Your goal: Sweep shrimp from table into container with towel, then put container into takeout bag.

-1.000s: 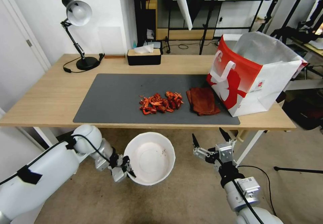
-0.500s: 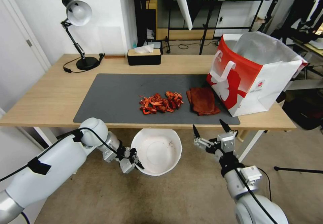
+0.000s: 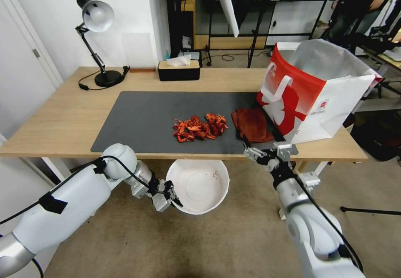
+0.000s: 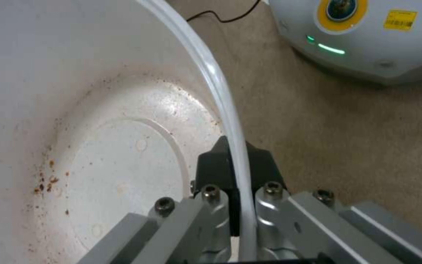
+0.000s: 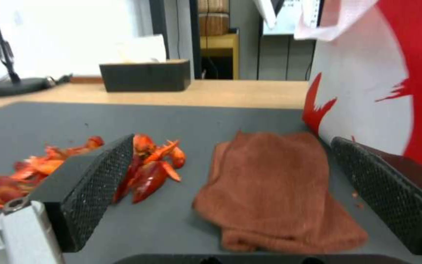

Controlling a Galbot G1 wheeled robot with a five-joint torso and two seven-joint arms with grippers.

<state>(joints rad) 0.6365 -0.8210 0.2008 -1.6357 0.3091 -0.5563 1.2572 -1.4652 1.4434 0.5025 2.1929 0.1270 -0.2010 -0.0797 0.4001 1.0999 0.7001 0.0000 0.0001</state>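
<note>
The table (image 3: 58,119) hides part of the container's (image 3: 200,184) far rim

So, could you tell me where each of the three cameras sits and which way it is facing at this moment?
Head view: on the robot's head, looking forward and down over the table; both arms show, the left gripper holding the container below the table edge.
Left wrist view: on the left arm, looking into the container; its fingers pinch the rim.
Right wrist view: on the right arm, facing across the mat at the towel between open fingers.
Shared: head and right wrist views both show the shrimp.
</note>
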